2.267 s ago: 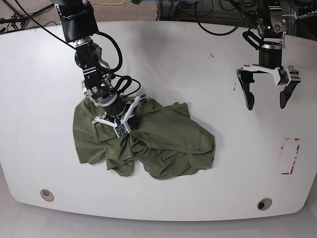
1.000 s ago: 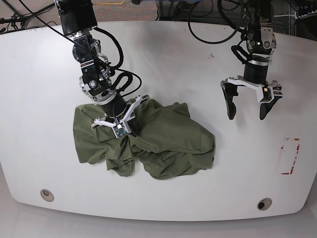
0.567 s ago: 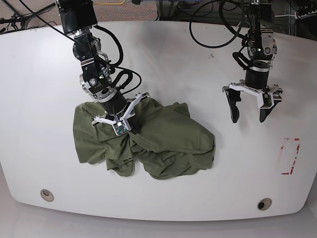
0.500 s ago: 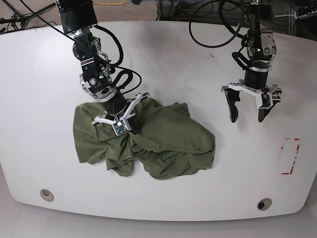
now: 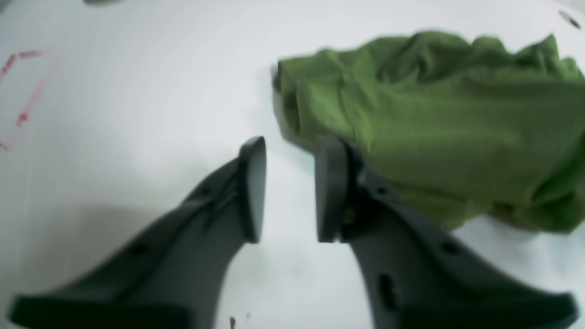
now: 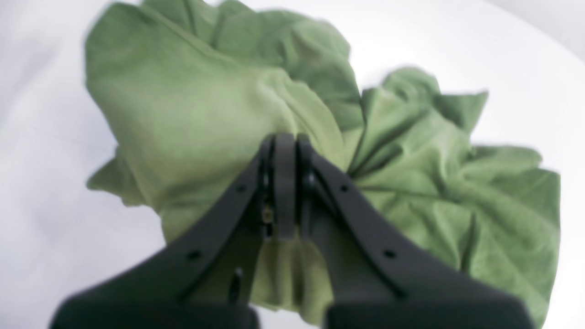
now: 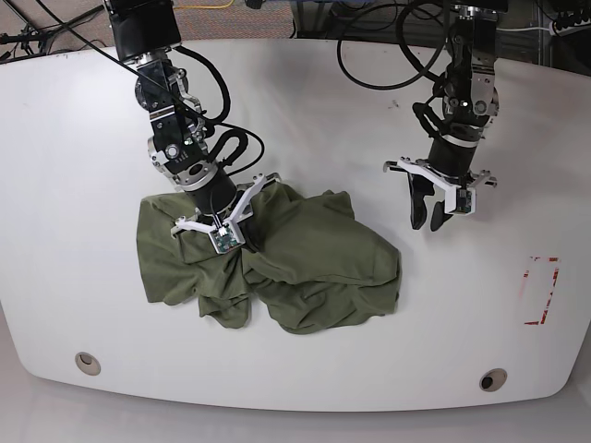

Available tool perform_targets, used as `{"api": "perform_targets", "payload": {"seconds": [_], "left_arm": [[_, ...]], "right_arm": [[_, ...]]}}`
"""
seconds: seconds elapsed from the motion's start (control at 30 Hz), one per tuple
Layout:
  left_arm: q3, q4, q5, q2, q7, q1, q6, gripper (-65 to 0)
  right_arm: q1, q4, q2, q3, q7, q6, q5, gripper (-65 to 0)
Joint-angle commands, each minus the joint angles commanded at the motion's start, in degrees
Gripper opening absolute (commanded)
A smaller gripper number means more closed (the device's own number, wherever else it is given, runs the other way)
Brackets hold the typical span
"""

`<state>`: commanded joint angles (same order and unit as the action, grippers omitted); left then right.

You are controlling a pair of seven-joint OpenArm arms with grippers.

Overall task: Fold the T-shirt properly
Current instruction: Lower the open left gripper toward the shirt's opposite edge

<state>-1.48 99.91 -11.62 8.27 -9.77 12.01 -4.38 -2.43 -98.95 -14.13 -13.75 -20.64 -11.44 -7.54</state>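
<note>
The T-shirt [image 7: 277, 263] is a soft, matte olive-green heap, bunched into deep rounded folds with no flat panel showing, lying on the smooth white surface [image 7: 92, 138], which has a curved outline. In the right wrist view the cloth [image 6: 192, 114] rises in puffy ridges that converge toward the jaws, with a flatter crumpled spread off to their right.

The right gripper [image 7: 224, 233] has hard black tapering fingers on a white bracket. Its jaws are pressed together with a pinch of T-shirt fabric caught between them; in the right wrist view the fingertips [image 6: 283, 183] meet with no visible gap, and the cloth wraps around both sides of them.

The left gripper [image 7: 430, 220] hangs over bare surface, close beside the heap. Its jaws are parted by a narrow gap and hold nothing; in the left wrist view [image 5: 285, 187] only white surface shows between the flat dark pads. The near edge of the T-shirt [image 5: 411, 119] lies just beyond the one pad, a rolled hem curling toward it.

Both wrist views are blurred, so weave and seams cannot be made out. Neckline and sleeves are lost in the folds. A faint red mark [image 5: 23, 100] sits far to the left of the left gripper's jaws.
</note>
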Motion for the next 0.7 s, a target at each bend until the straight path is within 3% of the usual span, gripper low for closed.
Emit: {"api": "perform_targets", "payload": {"seconds": [0.27,0.53,0.6,0.7], "left_arm": [[-0.64,-1.99,0.04,-0.51,3.61,-1.17,0.43,-46.1],[0.11,-6.02,0.0,-0.56,7.19,-5.35,0.82,-25.9],[0.13,-8.81,0.78,-1.19,6.02,-8.06,0.47,-15.2],[0.31,-10.71,0.86,-1.45,3.72,-9.93,0.2,-9.1]], "right_arm": [[0.49,-4.3,-0.12,0.5,-0.09,0.24,-0.26,-65.0],[-0.87,-7.86,-0.28,1.14,-0.79,0.3,-0.36,-65.0],[-0.44,-8.82,-0.08,1.6,-0.91,0.22,-0.5,-65.0],[-0.34,-9.21,-0.08,2.1,-0.97,0.12,-0.59,-65.0]]}}
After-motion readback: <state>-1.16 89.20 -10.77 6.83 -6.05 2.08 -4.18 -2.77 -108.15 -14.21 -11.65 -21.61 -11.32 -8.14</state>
